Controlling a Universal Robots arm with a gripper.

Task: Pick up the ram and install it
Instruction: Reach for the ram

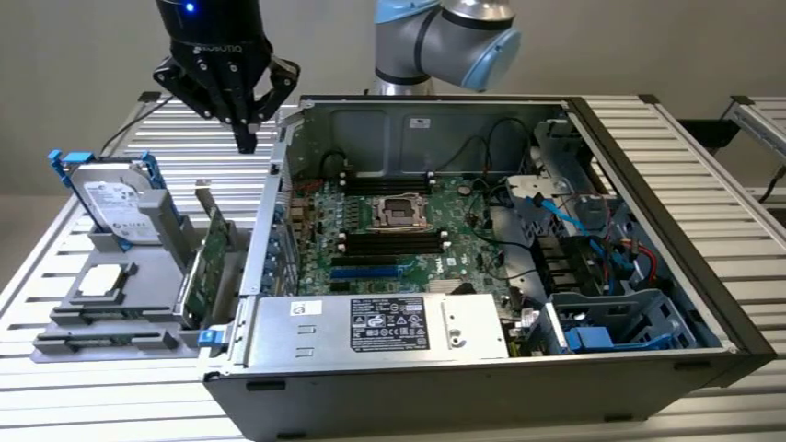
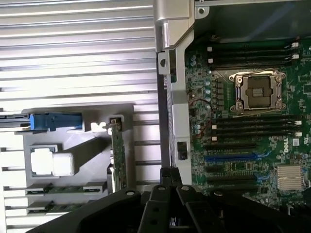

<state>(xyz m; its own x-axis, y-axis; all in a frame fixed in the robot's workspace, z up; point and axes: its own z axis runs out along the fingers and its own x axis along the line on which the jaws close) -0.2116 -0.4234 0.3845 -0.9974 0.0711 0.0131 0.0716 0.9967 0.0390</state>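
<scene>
Pickup not yet begun: we see the end effector (image 1: 246,140), fingers drawn together and empty, hanging above the tabletop (image 1: 110,405) beside the open computer case (image 1: 418,120). The ram (image 2: 63,189), a thin green stick, lies in the grey holder (image 2: 87,145), well apart; gripping it, we judge, needs fingers parted and squared to its narrow edges.

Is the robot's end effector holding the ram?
No, the end effector hangs empty in the air while the ram lies in the grey holder.
</scene>
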